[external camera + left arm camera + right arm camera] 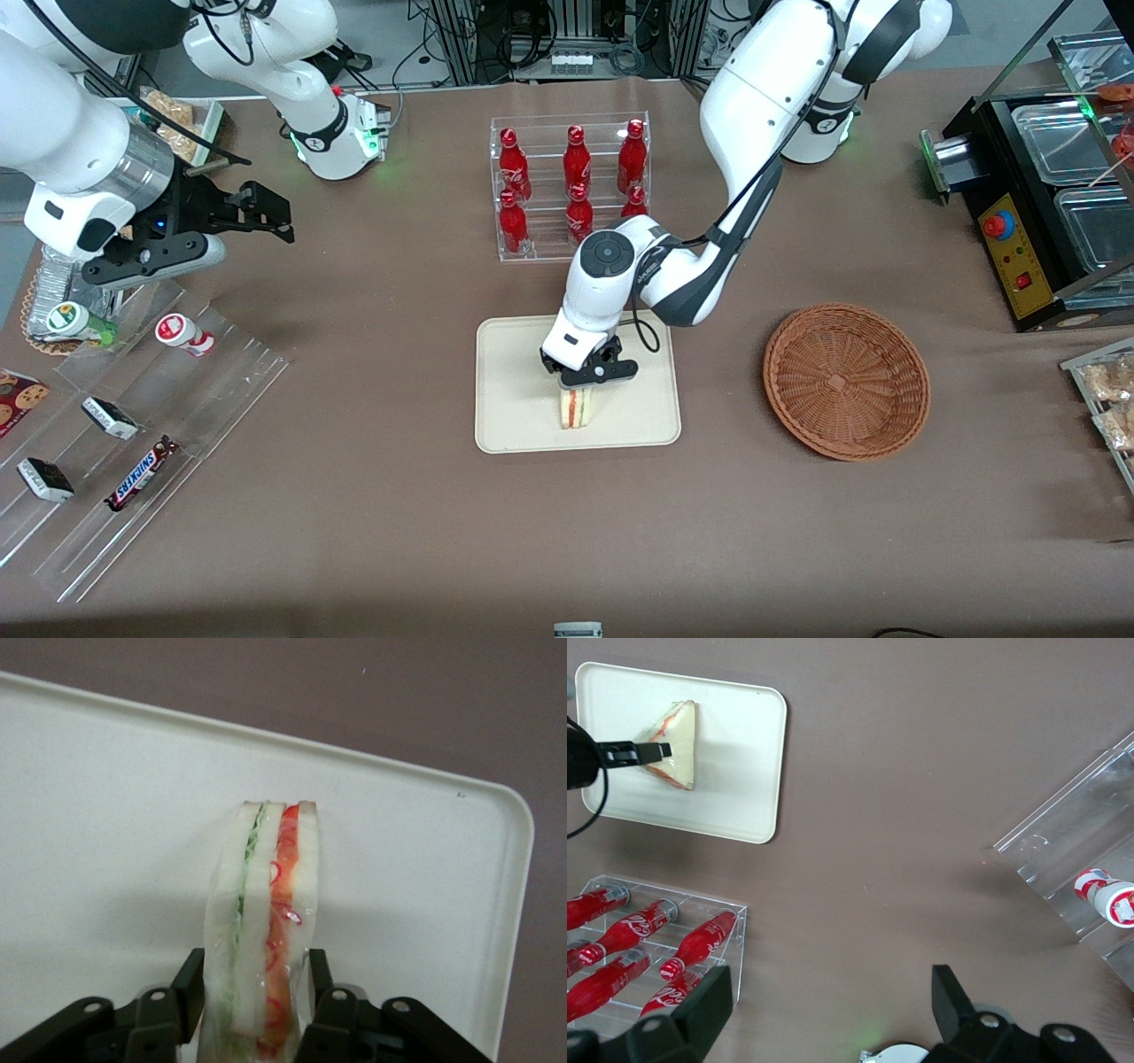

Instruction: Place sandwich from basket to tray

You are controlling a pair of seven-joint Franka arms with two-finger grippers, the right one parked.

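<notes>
The sandwich point(574, 410) stands on edge on the cream tray point(514, 390), on the part of it nearer the front camera. In the left wrist view the sandwich point(270, 886) shows white bread with green and red-orange layers under clear wrap, over the tray point(106, 815). My left gripper point(580, 390) sits directly above it, its fingers point(190, 979) on both sides of the wedge, opening. The woven basket point(846, 381) lies beside the tray toward the working arm's end, with nothing in it. The right wrist view shows the sandwich point(673, 734) on the tray point(735, 753).
A clear rack of red bottles point(571, 182) stands farther from the front camera than the tray. Sloped acrylic racks with snacks point(133, 425) lie toward the parked arm's end. A black machine point(1045, 204) sits at the working arm's end.
</notes>
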